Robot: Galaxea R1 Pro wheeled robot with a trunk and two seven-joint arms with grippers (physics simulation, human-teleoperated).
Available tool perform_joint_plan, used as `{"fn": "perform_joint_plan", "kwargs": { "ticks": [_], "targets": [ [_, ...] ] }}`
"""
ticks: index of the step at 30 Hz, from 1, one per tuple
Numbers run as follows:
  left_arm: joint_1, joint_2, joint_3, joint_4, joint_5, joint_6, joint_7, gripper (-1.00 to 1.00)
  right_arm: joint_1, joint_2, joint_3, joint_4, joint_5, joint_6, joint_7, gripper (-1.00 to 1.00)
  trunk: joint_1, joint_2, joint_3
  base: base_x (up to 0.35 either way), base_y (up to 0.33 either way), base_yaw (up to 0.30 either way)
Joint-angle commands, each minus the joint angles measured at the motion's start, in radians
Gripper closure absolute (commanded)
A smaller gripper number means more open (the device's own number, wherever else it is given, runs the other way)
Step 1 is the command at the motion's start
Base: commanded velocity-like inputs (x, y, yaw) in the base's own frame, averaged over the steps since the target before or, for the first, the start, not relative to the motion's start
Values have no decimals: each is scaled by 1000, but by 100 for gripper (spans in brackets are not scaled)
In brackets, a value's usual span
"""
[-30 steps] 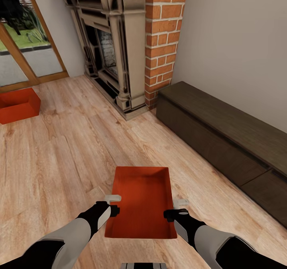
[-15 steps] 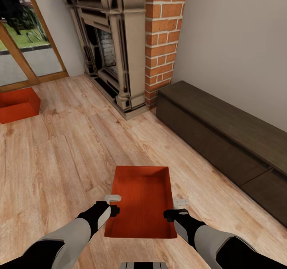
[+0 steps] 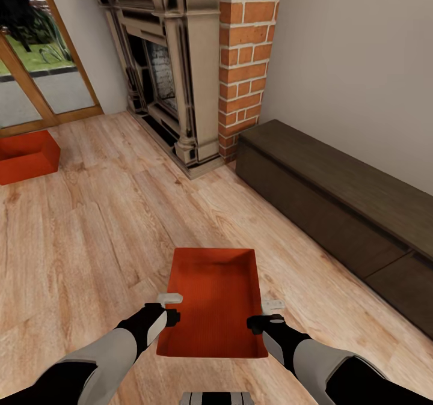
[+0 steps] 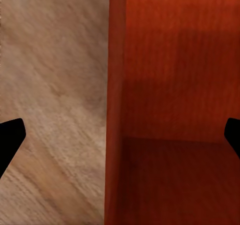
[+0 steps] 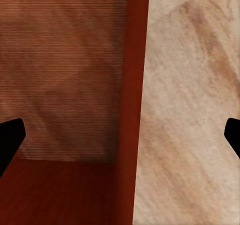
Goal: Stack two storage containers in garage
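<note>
One red-orange storage container [image 3: 213,309] sits on the light wood-plank living-room floor just in front of me, open top up. My left gripper [image 3: 172,307] straddles its left wall and my right gripper [image 3: 267,312] straddles its right wall. In the left wrist view the gripper [image 4: 120,140] is open, its dark fingertips [image 4: 10,137] far apart on either side of the thin wall of the container [image 4: 165,85]. The right wrist view shows the same: the gripper [image 5: 120,140] is open over the container's wall [image 5: 132,100]. The second container [image 3: 27,155] stands at the far left by the glass door.
A brick-and-beige-stone fireplace [image 3: 180,68] rises ahead. A long dark low bench [image 3: 337,213] runs along the right wall. A wood-framed glass door [image 3: 42,86] is at the far left. Open plank floor [image 3: 102,225] lies between the two containers.
The whole view has crept upward by a few pixels, so the camera moved. Both arms and the near container keep the same relation to each other.
</note>
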Motion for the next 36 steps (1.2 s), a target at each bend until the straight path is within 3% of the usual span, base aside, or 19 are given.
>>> {"fn": "perform_joint_plan", "kwargs": {
  "ticks": [1,17,33,36],
  "targets": [
    [0,0,-1,-2,4,5,4,-100,0,0,9,-1,-8,4,-4,-100,0,0,-1,0,0,0],
    [0,15,-2,-2,2,7,4,-100,0,0,9,-1,-8,6,-4,-100,0,0,-1,0,0,0],
    [0,15,-2,-1,2,7,4,-100,0,0,9,-1,-8,8,-4,-100,61,-112,-51,0,0,0],
    [1,15,-2,-2,2,7,4,-100,0,0,9,-1,-8,8,-4,-100,61,-112,-51,0,0,0]
  ]
}}
